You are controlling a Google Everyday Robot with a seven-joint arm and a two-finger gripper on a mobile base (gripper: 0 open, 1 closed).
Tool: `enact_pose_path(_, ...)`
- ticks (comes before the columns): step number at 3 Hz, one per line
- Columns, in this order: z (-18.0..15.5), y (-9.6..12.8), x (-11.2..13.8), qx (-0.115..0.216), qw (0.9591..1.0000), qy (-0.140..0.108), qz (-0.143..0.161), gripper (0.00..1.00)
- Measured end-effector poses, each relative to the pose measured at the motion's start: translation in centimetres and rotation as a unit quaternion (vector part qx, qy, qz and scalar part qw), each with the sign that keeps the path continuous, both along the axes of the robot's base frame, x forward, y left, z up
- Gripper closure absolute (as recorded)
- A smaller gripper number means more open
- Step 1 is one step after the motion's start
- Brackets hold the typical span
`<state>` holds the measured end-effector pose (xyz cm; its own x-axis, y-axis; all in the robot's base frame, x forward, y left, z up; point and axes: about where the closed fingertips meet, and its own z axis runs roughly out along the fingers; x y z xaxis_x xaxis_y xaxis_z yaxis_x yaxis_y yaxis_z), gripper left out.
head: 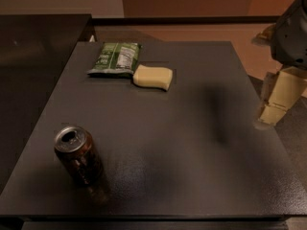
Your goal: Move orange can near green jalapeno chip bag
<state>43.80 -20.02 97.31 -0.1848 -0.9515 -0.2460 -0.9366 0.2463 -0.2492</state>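
the tool [274, 102] hangs at the far right of the camera view, past the right edge of the dark worktop [192, 143] and above it, touching nothing. whether it is open or closed i cannot tell from here; it carries nothing.

the orange can [76, 155] stands upright at the near left corner of the worktop, silver top and pull-tab opening facing up, so its long axis is vertical. the green jalapeno chip bag [116, 59] lies flat at the far left, label panel up. a pale yellow sponge [153, 76] sits just beside the bag's right near corner, touching it or almost so.

the relation that matters: the can lies well apart from the tool, across nearly the whole width of the worktop to the left and nearer the camera. nothing stands between them, so a reach across the bare middle looks unobstructed. as i judge it, the task is at its start, with the can not yet grasped. an upright can suits a grip around its sides. after that the carry would run away from the camera along the left side, with room to set the can down in front of the bag, left of the sponge.
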Motion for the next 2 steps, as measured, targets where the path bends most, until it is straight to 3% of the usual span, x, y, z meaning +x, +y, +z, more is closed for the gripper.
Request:
enact_pose_path(1, -0.6, 3.3, -0.1, 0.030, 0.9991, -0.007, 0.029, 0.00)
enact_pose_path(2, -1.5, 8.2, -0.7, 0.064, 0.9957, -0.010, 0.066, 0.00)
